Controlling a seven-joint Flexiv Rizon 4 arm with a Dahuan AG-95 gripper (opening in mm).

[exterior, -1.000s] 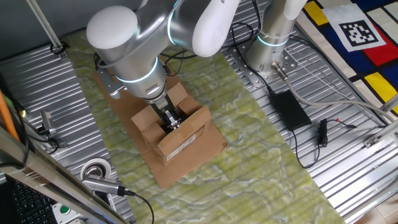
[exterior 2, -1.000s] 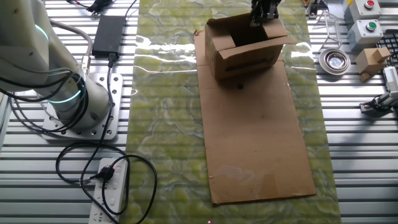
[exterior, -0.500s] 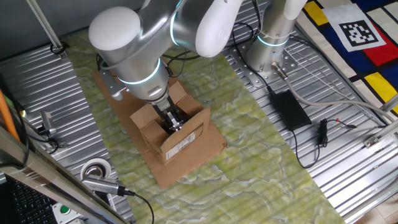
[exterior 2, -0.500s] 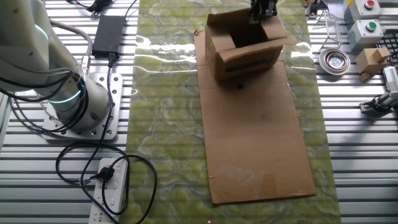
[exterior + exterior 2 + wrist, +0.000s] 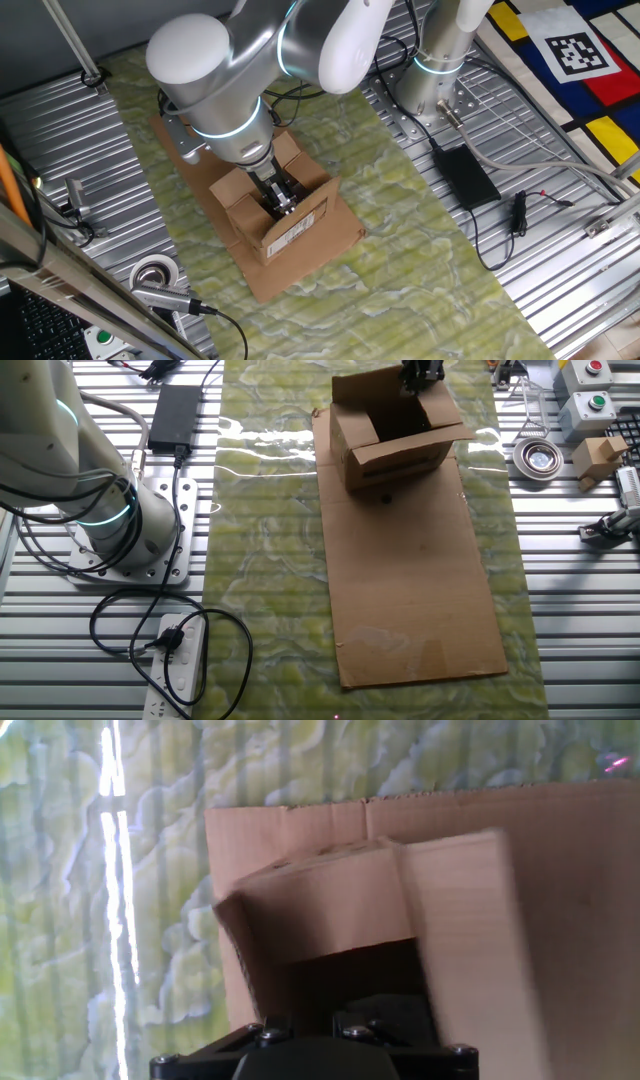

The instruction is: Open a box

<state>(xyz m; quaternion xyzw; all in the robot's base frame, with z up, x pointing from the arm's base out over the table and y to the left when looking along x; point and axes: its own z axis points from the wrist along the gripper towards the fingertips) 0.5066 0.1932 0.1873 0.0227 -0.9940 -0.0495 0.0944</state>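
a small brown cardboard box (image 5: 285, 215) with its top flaps raised stands on a flat cardboard sheet (image 5: 415, 590) over a green mat (image 5: 400, 225), the robot's gripper (image 5: 281, 197) reaching into its open top, finger spacing impossible to tell.

You are looking at a robotics lab bench. The arm's base (image 5: 432, 75) is bolting onto a ribbed metal table (image 5: 580, 620) at the upper right of one fixed view. A fiducial marker (image 5: 580, 52) is lying at the top right there. Button boxes (image 5: 585, 395) are sitting at the upper right of the other fixed view, and a power strip (image 5: 175, 660) is trailing cables at its lower left.
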